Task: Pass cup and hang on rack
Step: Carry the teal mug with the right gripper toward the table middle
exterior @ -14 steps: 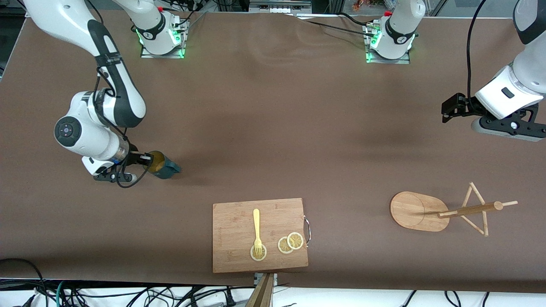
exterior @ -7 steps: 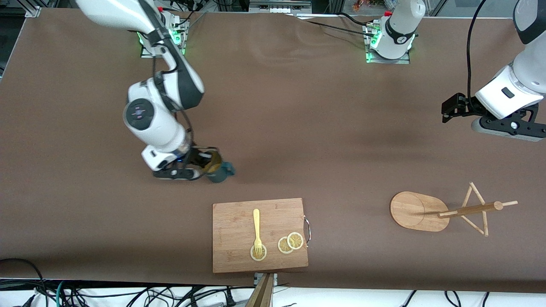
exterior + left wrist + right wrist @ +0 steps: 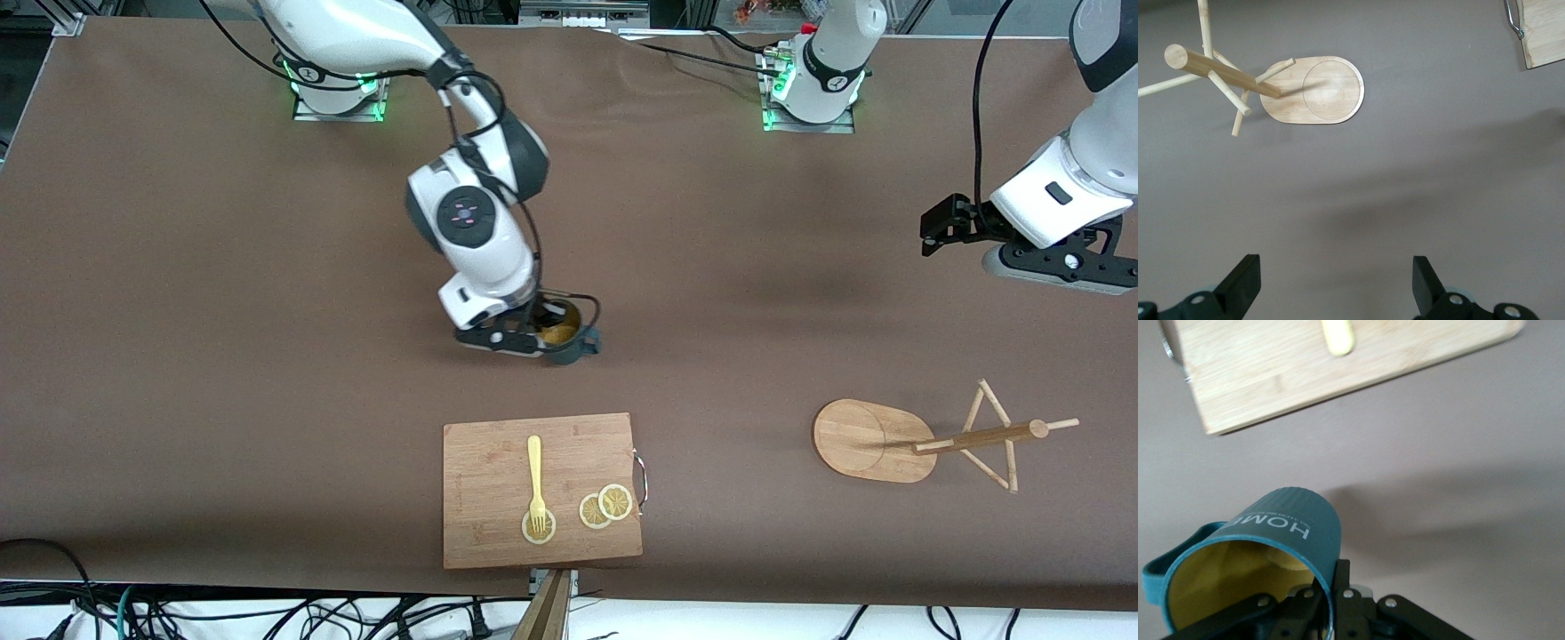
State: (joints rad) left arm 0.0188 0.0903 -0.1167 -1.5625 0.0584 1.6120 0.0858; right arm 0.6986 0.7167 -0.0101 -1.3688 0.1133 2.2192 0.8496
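The right claw (image 3: 544,331) is clamped on the rim of the cup (image 3: 566,340), one finger inside the mustard-yellow interior and one outside on the teal wall. It holds the cup in the air over the middle of the worktop (image 3: 222,427), above the bare brown surface beside the cutting board (image 3: 498,462). In the right wrist view the cup (image 3: 1265,567) tilts, its handle to one side, with the board's edge (image 3: 1305,380) past it. A yellow fork (image 3: 534,476) and lemon slices (image 3: 605,507) lie on the board.

The left claw (image 3: 932,229) waits with its fingers (image 3: 1241,283) spread wide, holding nothing, over the left arm's end of the worktop. The rack (image 3: 876,440) stands there, nearer the front camera.
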